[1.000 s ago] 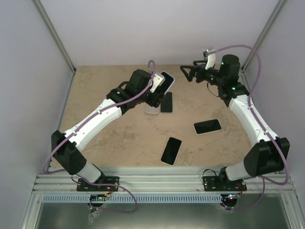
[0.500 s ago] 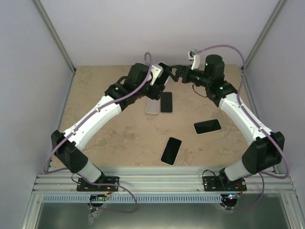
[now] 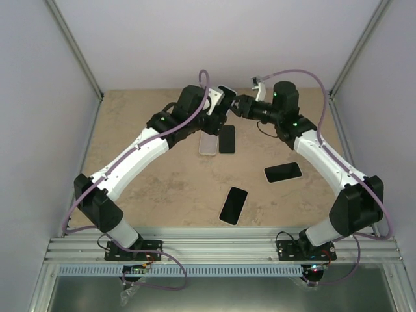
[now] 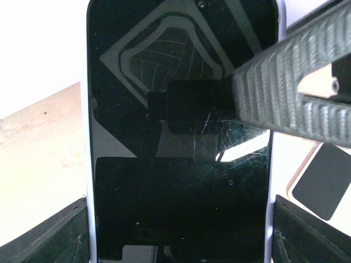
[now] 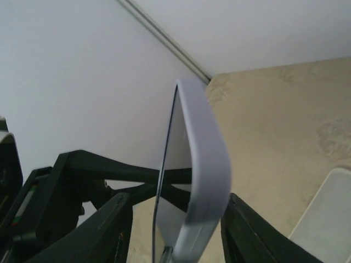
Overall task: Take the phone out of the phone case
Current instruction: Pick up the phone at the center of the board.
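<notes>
The phone [image 4: 181, 181], black screen facing the left wrist camera, sits in a pale lavender phone case [image 4: 86, 137]. My left gripper [image 4: 181, 230] is shut on the case's long sides and holds it up off the table [image 3: 224, 104]. My right gripper [image 5: 178, 230] straddles the phone's free end. One of its fingers [image 5: 252, 235] is against the case's back [image 5: 205, 164]. The other finger [image 5: 104, 230] stands a little off the screen side. In the left wrist view that ribbed grey finger [image 4: 290, 76] crosses over the screen's upper right.
On the beige table under the held phone lie a pale case [image 3: 208, 144] and a black phone [image 3: 227, 138]. Nearer the bases lie a white-edged phone [image 3: 283, 172] and another black phone [image 3: 234, 205]. Grey walls stand on three sides.
My right arm swung left to the held phone, and its wide-open jaws narrowed around the phone's free end. My left gripper kept its grip and shifted only slightly.
</notes>
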Available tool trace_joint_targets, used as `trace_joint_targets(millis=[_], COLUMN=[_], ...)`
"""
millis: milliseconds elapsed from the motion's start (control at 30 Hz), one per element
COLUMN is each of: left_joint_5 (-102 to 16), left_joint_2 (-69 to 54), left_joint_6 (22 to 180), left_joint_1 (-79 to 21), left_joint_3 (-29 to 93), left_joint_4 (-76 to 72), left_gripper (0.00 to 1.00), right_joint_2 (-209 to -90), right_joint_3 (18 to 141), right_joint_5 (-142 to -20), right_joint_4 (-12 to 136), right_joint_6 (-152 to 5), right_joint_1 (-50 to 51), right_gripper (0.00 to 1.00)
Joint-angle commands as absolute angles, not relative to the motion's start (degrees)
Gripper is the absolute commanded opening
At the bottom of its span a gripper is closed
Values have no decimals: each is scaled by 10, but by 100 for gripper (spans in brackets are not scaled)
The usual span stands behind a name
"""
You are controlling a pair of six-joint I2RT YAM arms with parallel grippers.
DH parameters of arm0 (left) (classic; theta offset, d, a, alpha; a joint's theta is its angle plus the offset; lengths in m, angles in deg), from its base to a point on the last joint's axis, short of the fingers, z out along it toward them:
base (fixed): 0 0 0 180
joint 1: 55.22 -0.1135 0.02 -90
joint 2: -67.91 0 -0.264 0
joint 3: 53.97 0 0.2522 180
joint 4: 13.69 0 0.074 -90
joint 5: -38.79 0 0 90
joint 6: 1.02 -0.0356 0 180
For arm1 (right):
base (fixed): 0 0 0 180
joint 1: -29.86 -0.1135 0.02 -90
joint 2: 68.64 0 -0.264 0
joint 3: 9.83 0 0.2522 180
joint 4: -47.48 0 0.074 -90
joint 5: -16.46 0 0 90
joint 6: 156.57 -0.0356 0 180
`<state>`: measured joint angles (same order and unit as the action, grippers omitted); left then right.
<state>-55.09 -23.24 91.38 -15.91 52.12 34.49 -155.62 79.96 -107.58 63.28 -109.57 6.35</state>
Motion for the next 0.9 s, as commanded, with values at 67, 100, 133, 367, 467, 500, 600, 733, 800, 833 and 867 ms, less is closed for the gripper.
trace_joint_targets(millis=[67,100,133,367,467,500,600,733,800,833,867], left_joint_5=[-537,-537,-536,-520,-512,-512,-479,-393,-345,-321,-295], left_joint_2=[-235,-237,-238,-234,-224,-220,-208,-185,-170,-163,-155], left_joint_6=[928,928,930,929,926,923,911,901,897,895,893], left_joint_1=[-161,-161,-161,-161,-161,-161,-165,-192,-213,-223,-235], left_joint_3=[554,556,556,542,530,526,515,491,481,476,471], left_joint_4=[315,316,316,315,314,314,323,334,340,342,345], left_gripper=[45,45,45,55,66,72,88,97,99,99,99], right_joint_2=[-1557,-1558,-1558,-1555,-1554,-1553,-1548,-1541,-1536,-1535,-1533], right_joint_3=[791,792,791,792,794,794,789,785,783,781,779], right_joint_5=[-1096,-1097,-1097,-1094,-1100,-1105,-1132,-1162,-1180,-1191,-1204], right_joint_4=[594,594,594,601,600,598,587,571,565,560,555], right_joint_6=[-1116,-1117,-1117,-1106,-1098,-1094,-1086,-1063,-1049,-1043,-1036], right_joint_1=[56,56,55,57,61,63,76,85,88,90,91], right_gripper=[25,20,15,1,1,1,0,1,1,1,0])
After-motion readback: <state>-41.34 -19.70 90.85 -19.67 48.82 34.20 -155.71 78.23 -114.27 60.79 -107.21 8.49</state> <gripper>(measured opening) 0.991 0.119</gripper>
